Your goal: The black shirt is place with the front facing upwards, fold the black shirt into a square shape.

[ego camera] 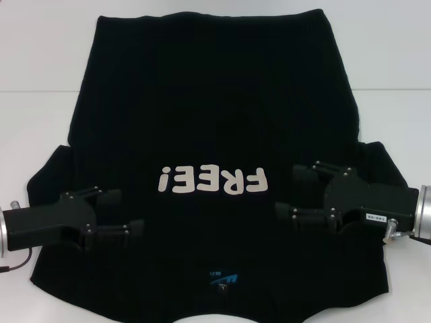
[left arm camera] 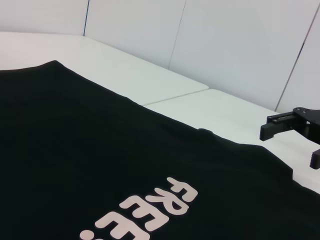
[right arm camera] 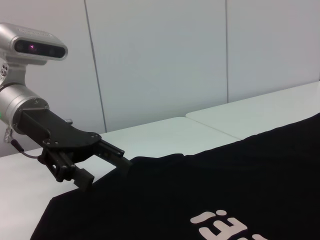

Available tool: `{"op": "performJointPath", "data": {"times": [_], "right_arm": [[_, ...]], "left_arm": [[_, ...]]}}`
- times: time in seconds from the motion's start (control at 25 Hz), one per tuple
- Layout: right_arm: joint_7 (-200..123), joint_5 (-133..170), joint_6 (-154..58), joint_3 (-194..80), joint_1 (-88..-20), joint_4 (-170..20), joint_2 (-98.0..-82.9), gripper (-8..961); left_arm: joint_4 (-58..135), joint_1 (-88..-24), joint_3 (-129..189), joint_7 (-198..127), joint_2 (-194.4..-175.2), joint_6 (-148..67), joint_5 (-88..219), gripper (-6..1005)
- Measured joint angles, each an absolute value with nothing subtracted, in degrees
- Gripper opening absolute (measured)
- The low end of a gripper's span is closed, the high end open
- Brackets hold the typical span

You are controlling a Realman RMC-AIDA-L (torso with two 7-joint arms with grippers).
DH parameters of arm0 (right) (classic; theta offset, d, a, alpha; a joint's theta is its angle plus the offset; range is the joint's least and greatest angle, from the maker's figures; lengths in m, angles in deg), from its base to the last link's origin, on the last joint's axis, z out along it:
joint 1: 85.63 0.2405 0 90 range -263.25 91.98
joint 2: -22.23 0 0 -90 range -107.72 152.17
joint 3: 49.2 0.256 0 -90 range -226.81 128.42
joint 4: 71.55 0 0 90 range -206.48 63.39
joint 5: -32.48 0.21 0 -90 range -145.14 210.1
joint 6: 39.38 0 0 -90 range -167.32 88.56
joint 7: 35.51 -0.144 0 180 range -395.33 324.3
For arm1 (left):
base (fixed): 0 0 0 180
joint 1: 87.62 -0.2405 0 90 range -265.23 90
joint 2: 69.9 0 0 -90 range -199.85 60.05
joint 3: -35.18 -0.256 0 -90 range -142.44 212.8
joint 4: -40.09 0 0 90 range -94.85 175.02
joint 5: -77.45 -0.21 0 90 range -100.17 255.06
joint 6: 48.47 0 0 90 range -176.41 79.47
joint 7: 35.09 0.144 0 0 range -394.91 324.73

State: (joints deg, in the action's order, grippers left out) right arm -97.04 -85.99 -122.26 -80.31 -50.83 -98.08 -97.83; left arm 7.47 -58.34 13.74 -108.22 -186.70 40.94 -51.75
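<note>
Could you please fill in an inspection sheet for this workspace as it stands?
Surface: white table, seam between panels.
Job's things: black shirt spread flat, unfolded, "FREE!" print facing up, blue neck label at the near edge.
Clutter: nothing seen.
Grippers: left gripper open over the left sleeve area; right gripper open over the right, both empty.
Cables: thin lead at the left wrist.
Surroundings: plain white wall panels.
</note>
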Motion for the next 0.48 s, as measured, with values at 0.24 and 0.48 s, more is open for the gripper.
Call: {"op": "performJointPath", "data": {"times": [0.24, 0.48], "right_arm": [[-97.44, -86.00, -122.26, -80.31, -50.60, -98.09, -97.82, 917], [-98.43, -86.00, -122.26, -80.24, -50.39, -98.22, -97.65, 917]], "left_arm": [[7.36, -58.19, 15.19, -118.67, -186.08, 40.92, -50.91, 921], [7.69, -57.12, 18.54, -139.27, -181.34, 43.00, -50.48, 914]]}}
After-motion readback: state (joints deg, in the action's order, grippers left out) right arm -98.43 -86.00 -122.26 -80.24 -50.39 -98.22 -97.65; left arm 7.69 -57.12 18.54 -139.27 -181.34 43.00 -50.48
